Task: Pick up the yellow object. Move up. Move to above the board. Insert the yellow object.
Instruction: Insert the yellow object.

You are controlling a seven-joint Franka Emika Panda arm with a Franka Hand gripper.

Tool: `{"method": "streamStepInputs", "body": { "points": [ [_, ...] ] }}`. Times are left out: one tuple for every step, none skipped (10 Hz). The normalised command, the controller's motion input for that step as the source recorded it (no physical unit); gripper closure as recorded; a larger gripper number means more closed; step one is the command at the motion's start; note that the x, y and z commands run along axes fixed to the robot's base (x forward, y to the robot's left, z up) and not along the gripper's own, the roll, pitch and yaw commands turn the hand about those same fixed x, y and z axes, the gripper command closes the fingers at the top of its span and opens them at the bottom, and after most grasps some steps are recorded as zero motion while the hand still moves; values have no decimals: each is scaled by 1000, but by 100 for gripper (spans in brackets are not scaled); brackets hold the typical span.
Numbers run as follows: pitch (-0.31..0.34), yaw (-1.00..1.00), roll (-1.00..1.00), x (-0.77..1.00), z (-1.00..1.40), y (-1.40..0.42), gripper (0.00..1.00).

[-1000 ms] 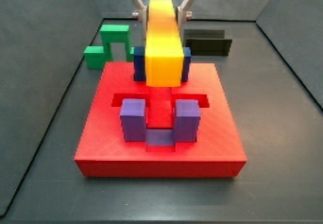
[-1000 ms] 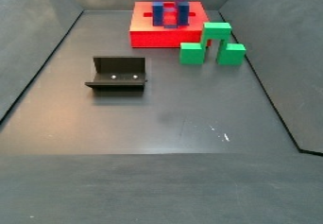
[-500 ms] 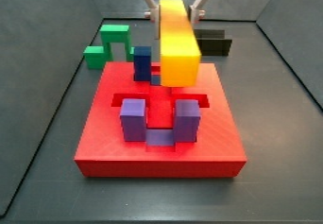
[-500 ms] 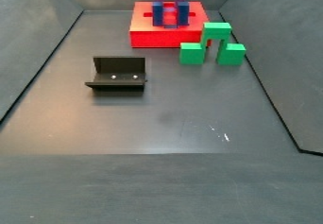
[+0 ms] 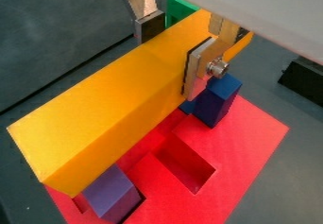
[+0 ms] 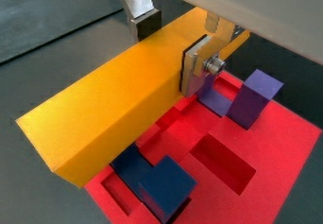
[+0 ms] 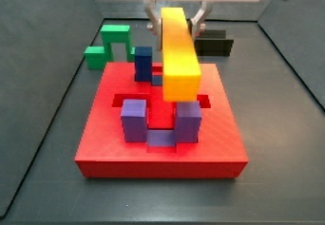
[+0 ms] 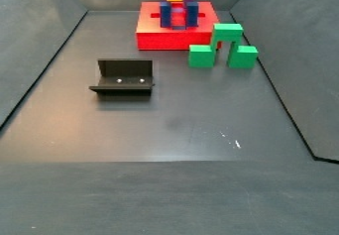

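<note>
Overhead, tool (image 7: 178, 17) with yellow object (image 7: 180, 50) above board (image 7: 229, 139) posts (image 7: 135, 121).

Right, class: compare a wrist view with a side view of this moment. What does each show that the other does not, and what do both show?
Only the wrist view shows up close the gripper closed on the yellow object, silver fingers pressed against its sides.

Only the side view shows the fixture standing apart on the floor, and the whole green arch block beside the board.

Both show the yellow object above the red board, higher than its blue-purple posts.
</note>
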Motion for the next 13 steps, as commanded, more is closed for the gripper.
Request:
{"method": "streamStepInputs", "body": {
  "points": [
    [3, 0, 187, -174, 0, -169, 100],
    [1, 0, 190, -191, 0, -194, 100],
    [0, -20, 161, -217, -17, -163, 100],
    [0, -20, 84, -160, -83, -94, 100],
    [0, -9, 114, -43, -171, -34, 100],
    [21, 0, 139, 0, -249, 0, 100],
    [44, 0, 143, 43, -240, 0, 100],
    [83, 0, 181, 151, -220, 0, 100],
    [84, 0, 176, 40, -229, 0, 100],
    [53, 0, 113, 0, -149, 0, 100],
    [50, 0, 114, 3, -109, 0, 100],
    [83, 54, 151, 180, -20, -46, 100],
    [83, 0, 164, 123, -6, -71, 100]
  ]
}}
